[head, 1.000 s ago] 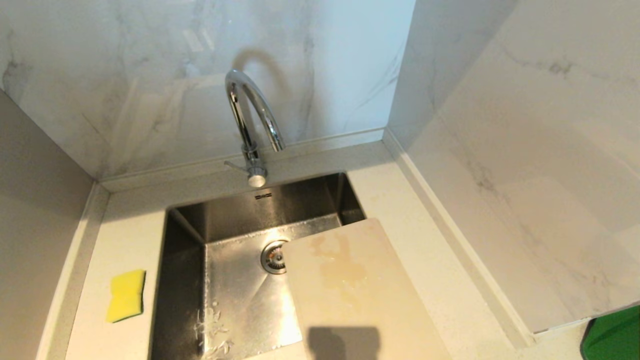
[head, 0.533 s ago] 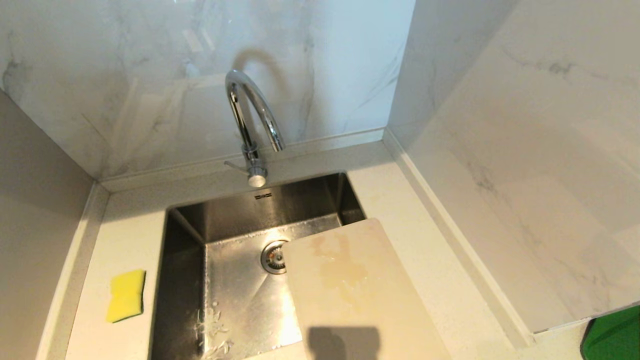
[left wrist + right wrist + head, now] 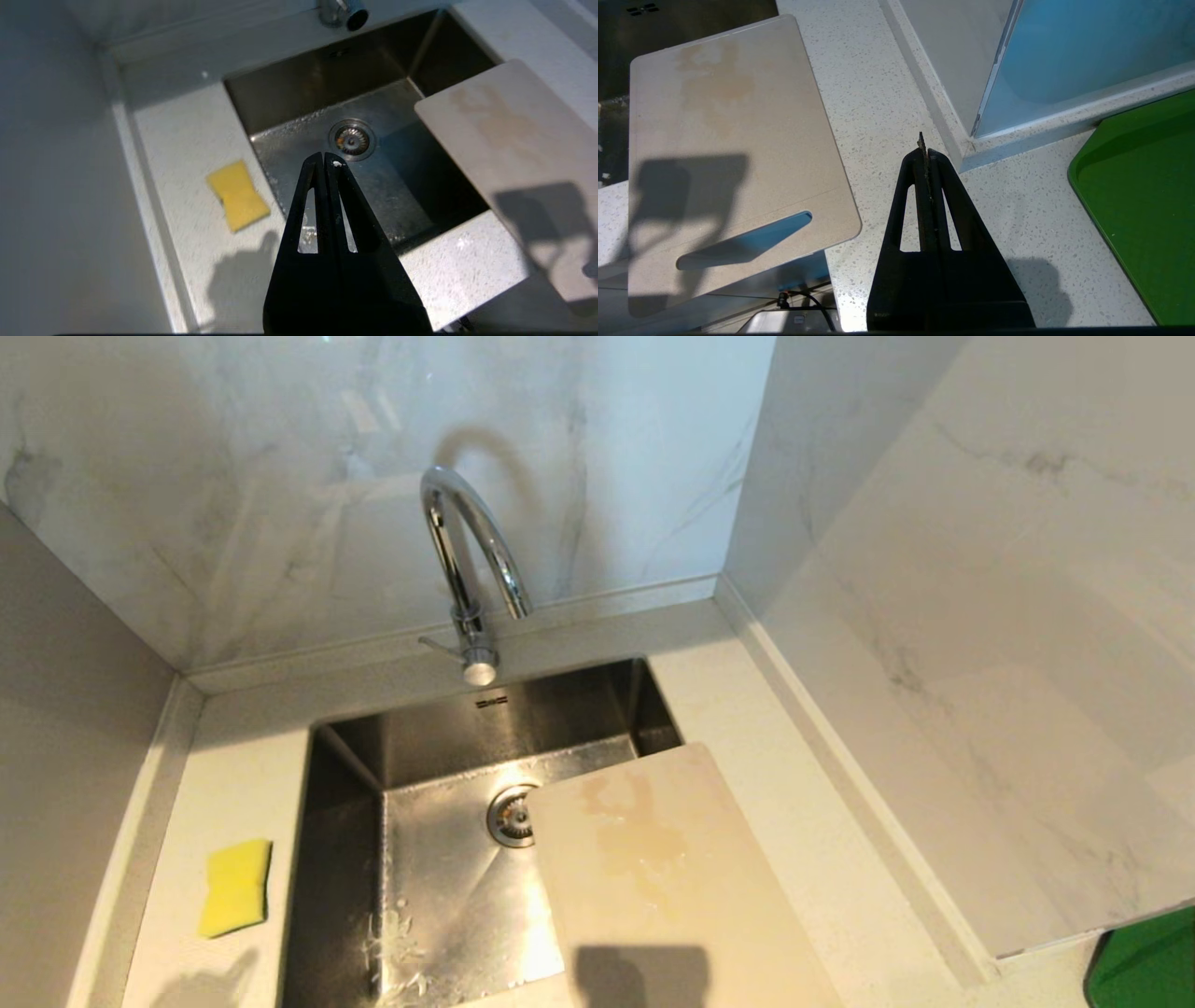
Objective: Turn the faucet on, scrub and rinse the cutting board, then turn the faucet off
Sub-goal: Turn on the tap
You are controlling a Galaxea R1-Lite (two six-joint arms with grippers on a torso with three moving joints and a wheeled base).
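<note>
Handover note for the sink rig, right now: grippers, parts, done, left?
Left gripper: shut, empty, above the sink.
Right gripper: shut, empty, over the counter beside the cutting board.
Board lies across the sink's right rim, tan stains showing.
Sponge lies on the counter left of the sink.
Faucet: no water running.
Done: nothing. Left: turn on, scrub, rinse, turn off.

The left gripper (image 3: 324, 159) rises from the bottom centre of the frame, its black fingers pressed together, tips over the sink (image 3: 322, 79) just below the drain (image 3: 352, 139). A yellow sponge (image 3: 237, 195) lies on the speckled surface (image 3: 187, 140) at centre left. The cutting board (image 3: 509, 140) overhangs the sink at right. The faucet (image 3: 343, 10) shows at top centre.
</note>
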